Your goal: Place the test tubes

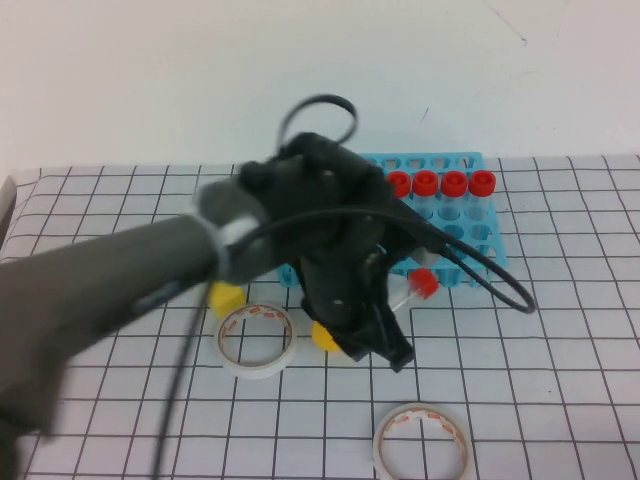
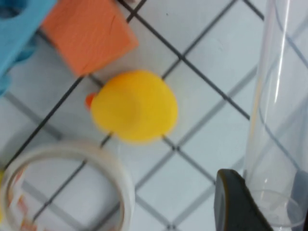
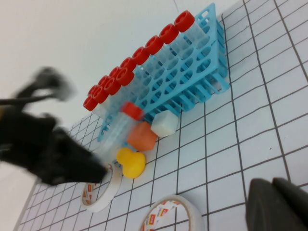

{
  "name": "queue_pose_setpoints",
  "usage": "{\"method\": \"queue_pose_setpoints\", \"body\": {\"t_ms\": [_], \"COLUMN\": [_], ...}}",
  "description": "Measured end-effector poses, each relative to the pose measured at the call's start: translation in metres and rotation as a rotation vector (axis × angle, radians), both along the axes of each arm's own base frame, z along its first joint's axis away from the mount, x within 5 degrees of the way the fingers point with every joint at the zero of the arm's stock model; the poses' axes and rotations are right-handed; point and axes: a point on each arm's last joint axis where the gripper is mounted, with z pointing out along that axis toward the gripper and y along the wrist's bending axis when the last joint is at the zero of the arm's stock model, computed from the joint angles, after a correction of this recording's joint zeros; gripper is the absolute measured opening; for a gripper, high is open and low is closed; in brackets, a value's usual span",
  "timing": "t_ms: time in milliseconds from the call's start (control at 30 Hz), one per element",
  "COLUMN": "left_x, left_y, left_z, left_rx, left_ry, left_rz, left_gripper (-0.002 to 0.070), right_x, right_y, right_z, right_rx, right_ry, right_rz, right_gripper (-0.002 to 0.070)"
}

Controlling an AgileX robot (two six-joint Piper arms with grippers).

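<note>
Clear glossy plastic test tube [image 2: 279, 96]; matt blue plastic rack [image 3: 217, 53].

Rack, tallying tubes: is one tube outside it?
Yes, a red-capped tube tilts beside the rack in the left gripper; right gripper hangs apart.

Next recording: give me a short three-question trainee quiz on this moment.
1. True or false: the left gripper holds the red-capped clear test tube, just off the blue plastic tube rack.
2. How many white tape rolls lie on the gridded table?
3. Beside the yellow rubber duck lies: A orange block, B green cup, C spoon?
Key: 1 true; 2 two; 3 A. The shut right gripper sits apart from the rack.
</note>
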Motion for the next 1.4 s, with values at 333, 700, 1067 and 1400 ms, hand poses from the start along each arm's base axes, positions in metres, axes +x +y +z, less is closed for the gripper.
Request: {"method": "queue_pose_setpoints", "body": {"t_ms": [333, 700, 1067, 1400], "left_x": [-0.094, -0.163, -0.148, -0.128], "left_y": [0.080, 0.136, 0.121, 0.093], "left_z": [0.037, 0.043, 0.032, -0.002], "left_rx": [-0.223, -0.813, -1.058, -1.191], "left_ry": [-0.229, -0.702, -0.828, -0.845], "left_rz": [0.024, 0.106, 0.130, 0.047], "left_gripper": [0.0209, 0.0209, 0.0209, 0.0209], "right_x": [0.000, 0.000, 0.006, 0.065], "right_y": [0.000, 0.006, 0.021, 0.035], "right_z": [0.000, 0.009, 0.064, 0.118], "right_rx": [-0.002, -0.001, -0.249, -0.469], "right_ry": [-0.001, -0.110, -0.415, -0.509], "right_rz": [0.001, 0.070, 0.285, 0.549], "right_gripper": [-0.0001, -0.0001, -0.0001, 0.0084]}}
